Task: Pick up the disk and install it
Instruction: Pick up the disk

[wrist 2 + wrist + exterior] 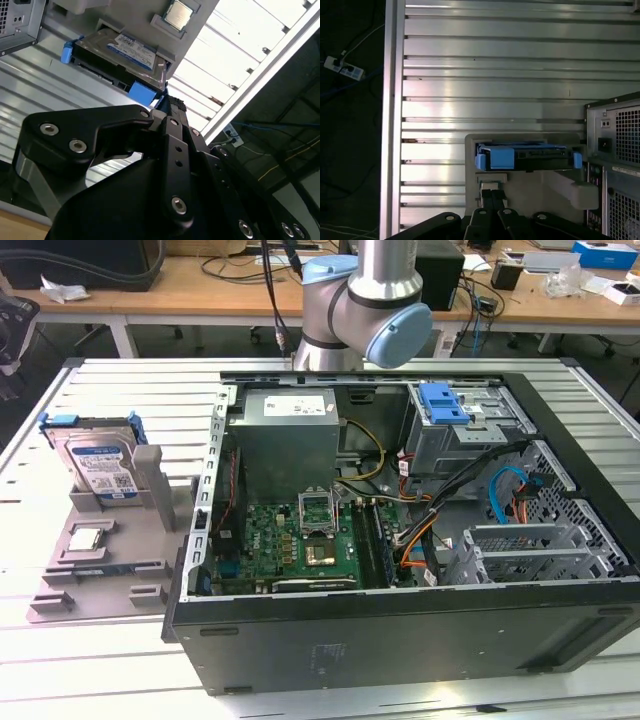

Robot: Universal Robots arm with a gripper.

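Note:
The disk (pixel 100 465) is a silver drive with a white-and-blue label and blue rails. It leans upright in a grey holder (pixel 95 575) at the exterior view's left, outside the computer case. In the second wrist view the disk (pixel 122 50) lies just beyond my black fingertips. The first wrist view shows the disk (pixel 525 156) edge-on, with its blue rail facing me. My gripper (pixel 493 194) is short of it and not touching. The fingers look pressed together with nothing between them. The gripper (pixel 171 102) points at the disk's blue corner.
The open computer case (pixel 400 640) fills the exterior view's right, with a grey cage and blue latch (pixel 445 405) at its back. A small processor chip (pixel 88 538) sits on the holder. The slatted table's edge (pixel 395 125) drops to a floor with cables.

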